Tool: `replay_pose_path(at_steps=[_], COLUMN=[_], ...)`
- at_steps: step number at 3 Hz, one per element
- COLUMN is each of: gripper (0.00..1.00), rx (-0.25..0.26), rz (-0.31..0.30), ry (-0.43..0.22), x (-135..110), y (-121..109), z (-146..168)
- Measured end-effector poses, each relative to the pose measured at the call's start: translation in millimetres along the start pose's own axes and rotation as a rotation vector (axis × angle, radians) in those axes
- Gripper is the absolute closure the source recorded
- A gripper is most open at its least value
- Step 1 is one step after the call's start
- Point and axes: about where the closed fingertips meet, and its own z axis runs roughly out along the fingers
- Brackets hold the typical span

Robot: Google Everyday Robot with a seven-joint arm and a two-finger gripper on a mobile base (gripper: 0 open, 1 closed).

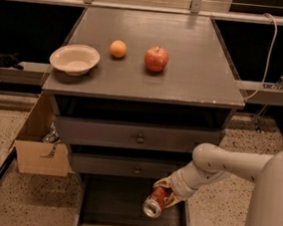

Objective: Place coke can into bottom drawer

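you've got the gripper (164, 196) clamping the coke can (155, 201), tilted over the bottom drawer (118, 203), near its right wall; front edge cropped.

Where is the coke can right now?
Low in the camera view, right of centre: the coke can hangs tilted in the gripper, over the right-hand part of the open bottom drawer.

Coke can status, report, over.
Gripper shut on can, over open bottom drawer, right side. Can tilted, silver end down, not released. Nothing seen in the way.
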Motion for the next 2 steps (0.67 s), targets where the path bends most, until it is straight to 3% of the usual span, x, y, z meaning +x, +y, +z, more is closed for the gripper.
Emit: replay_pose_path(at_steps=[1, 2], gripper=[1.0, 1.0], rx=[0.073, 0.164], rz=[0.034, 0.247], ry=[-0.087, -0.136], x=[10.4, 34.7], y=[6.5, 13.4], z=[19.2, 38.9])
